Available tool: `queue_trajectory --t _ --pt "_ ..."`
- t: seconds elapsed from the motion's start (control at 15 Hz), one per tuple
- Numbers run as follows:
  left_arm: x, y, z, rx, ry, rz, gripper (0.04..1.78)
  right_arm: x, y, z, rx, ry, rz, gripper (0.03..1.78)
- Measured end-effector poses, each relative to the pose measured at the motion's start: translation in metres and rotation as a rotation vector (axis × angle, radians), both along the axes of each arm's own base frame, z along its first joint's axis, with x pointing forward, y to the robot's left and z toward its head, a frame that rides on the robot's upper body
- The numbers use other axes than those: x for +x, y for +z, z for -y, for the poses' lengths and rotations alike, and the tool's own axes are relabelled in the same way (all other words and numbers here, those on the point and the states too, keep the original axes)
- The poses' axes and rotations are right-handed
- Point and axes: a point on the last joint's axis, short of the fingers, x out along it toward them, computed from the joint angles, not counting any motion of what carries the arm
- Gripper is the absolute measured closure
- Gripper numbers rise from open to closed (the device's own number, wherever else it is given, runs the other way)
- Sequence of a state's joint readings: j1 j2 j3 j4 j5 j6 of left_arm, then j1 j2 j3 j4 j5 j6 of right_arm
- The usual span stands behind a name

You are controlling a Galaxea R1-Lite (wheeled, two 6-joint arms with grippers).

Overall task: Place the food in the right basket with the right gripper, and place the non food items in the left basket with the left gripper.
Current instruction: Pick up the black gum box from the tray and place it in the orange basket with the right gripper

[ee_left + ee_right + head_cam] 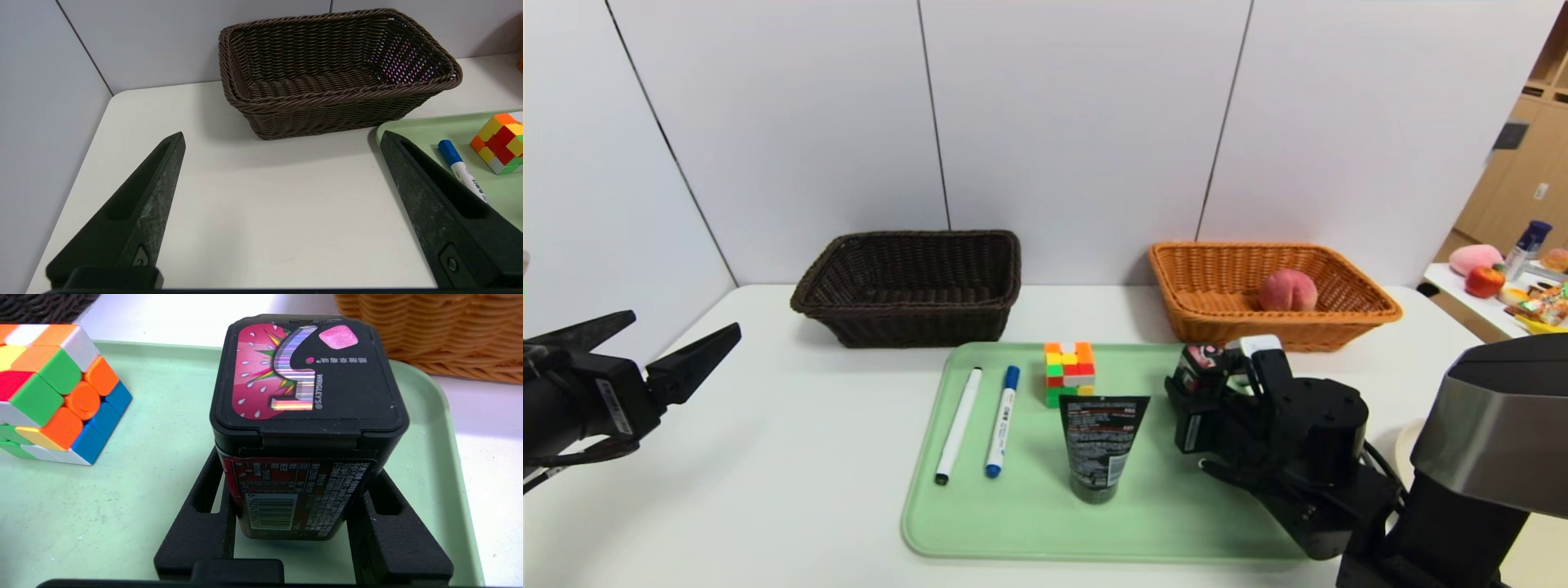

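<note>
1. The dark boxy container [304, 428] with its pink-and-white label stands upright at the right end of the green tray [1029, 523], just in front of the orange basket [1217, 278], with the right gripper [302, 522] clamped on its lower sides.
2. The peach [1288, 291] lies inside the orange basket.
3. The puzzle cube [1069, 373], black tube [1100, 445] and two markers [958, 425] [1002, 420] lie on the tray.
4. The right arm reaches low over the tray's right side.
5. The left gripper [282, 143] hovers over the table's left, jaws wide apart, facing the dark brown basket [335, 110].
</note>
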State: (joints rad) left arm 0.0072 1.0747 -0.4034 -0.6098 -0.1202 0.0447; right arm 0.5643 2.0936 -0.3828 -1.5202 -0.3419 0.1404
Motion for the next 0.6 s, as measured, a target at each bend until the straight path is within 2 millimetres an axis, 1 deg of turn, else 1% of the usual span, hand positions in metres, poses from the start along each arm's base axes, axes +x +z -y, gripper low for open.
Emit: queue_trajectory --t 0.13,0.27,0.47,0.6 --pt "0.0 0.0 0.0 0.0 0.0 -0.001 0.13 -0.006 0.009 -0.002 -0.011 0.02 0.025 1.07" --pt "0.001 0.0 0.0 0.0 -0.001 -0.003 0.13 -0.015 0.023 0.0 -0.031 0.042 0.071 1.07" --pt "0.001 -0.001 0.0 -0.001 -0.003 -0.005 0.13 -0.025 0.056 0.007 -0.036 0.069 0.183 1.07" --pt "0.001 -0.001 0.0 -0.001 -0.005 -0.006 0.13 -0.027 0.078 0.013 -0.039 0.073 0.266 1.07"
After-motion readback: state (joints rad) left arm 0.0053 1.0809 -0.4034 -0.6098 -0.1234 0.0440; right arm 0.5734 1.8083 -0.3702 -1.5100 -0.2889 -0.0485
